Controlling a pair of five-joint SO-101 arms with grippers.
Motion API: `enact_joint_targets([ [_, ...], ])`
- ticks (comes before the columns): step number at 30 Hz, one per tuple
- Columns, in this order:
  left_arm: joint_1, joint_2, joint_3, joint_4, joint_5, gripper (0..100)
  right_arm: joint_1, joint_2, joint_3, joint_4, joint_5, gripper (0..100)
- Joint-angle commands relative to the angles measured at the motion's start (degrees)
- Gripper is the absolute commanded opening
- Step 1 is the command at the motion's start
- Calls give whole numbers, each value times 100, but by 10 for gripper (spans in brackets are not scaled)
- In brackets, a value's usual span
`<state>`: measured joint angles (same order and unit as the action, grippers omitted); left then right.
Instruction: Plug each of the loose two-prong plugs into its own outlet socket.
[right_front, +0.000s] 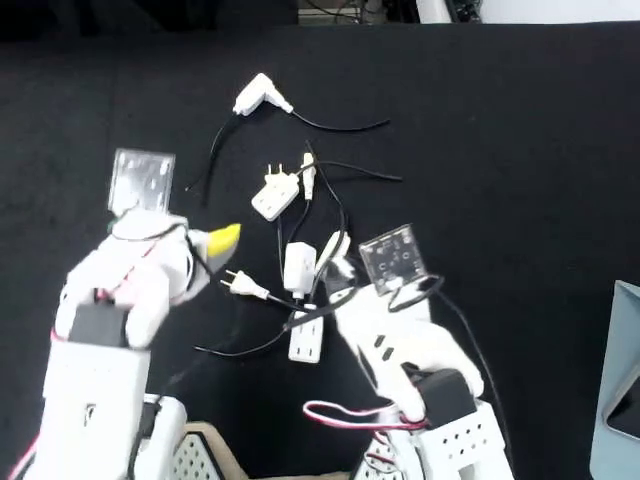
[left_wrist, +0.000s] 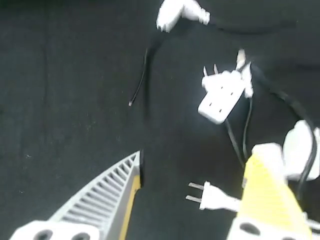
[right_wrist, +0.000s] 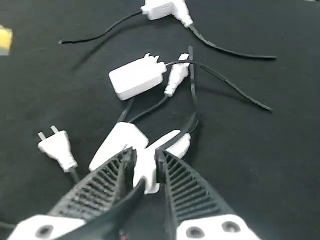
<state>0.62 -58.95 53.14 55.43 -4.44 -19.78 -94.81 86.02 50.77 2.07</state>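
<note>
A loose two-prong plug (right_front: 244, 287) lies on the black table, prongs toward my left arm. My left gripper (left_wrist: 197, 156) hangs open above it, and the plug (left_wrist: 212, 196) sits near its yellow finger (left_wrist: 265, 192). My right gripper (right_wrist: 145, 159) is shut on a white plug (right_wrist: 146, 172) beside a white block (right_wrist: 117, 143); in the high view this gripper (right_front: 335, 266) is just above the white outlet strip (right_front: 306, 342). A white adapter (right_front: 275, 194) with two prongs lies farther back. Another white plug (right_front: 259, 96) with a black cord lies farthest back.
Black cords (right_front: 330, 205) cross and tangle between the adapter and the outlet strip. A small white plug (right_front: 308, 173) lies by the adapter. A light blue object (right_front: 622, 390) stands at the table's right edge.
</note>
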Motion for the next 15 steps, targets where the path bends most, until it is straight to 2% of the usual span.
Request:
enact_joint_targets([
  [1, 4, 1758, -1297, 26, -563, 327, 237, -4, -286, 18, 0, 11],
  [7, 22, 3877, -2782, 18, -1495, 327, 299, -4, -84, -9, -149, 11],
  [15, 470, 5916, -4233, -26, -2215, 327, 299, -4, -75, 0, -185, 11],
])
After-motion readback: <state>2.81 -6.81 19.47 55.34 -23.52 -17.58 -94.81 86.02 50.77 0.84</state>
